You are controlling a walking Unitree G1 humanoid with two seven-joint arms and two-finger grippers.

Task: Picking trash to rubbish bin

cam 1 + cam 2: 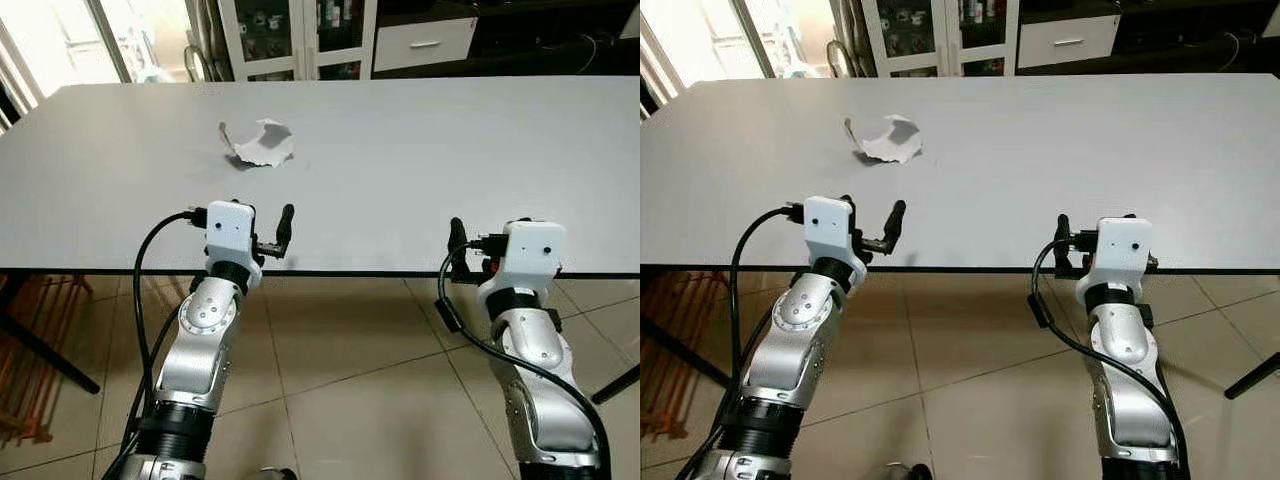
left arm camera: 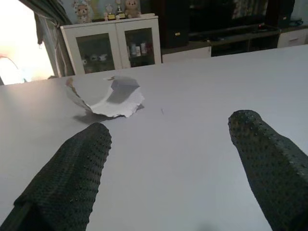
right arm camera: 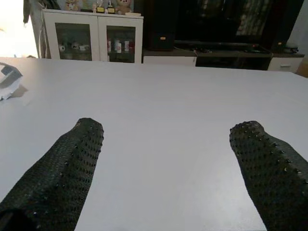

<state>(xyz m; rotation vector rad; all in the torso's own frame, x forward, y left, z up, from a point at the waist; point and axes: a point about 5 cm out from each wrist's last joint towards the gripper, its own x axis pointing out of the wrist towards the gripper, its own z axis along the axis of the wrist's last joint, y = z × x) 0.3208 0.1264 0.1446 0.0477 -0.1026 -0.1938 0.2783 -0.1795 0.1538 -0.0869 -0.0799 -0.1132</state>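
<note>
A crumpled piece of white paper [image 1: 260, 143] lies on the grey table [image 1: 420, 160], left of the middle. My left gripper [image 2: 168, 127] hovers at the table's near edge, open and holding nothing. It points toward the paper [image 2: 108, 96], which lies a short way ahead of its fingertips [image 2: 94, 139]. My right gripper [image 3: 168, 129] is also at the near edge, further right. It is open over bare tabletop, and its black finger [image 1: 457, 235] stands up beside the white wrist. The paper [image 3: 8, 77] shows far off to its side.
White glass-door cabinets [image 1: 295, 35] and a drawer unit [image 1: 425, 42] stand behind the table's far edge. Tiled floor [image 1: 350, 380] lies below the near edge. A table leg [image 1: 40, 350] and a reddish wooden rack [image 1: 40, 400] sit at the lower left.
</note>
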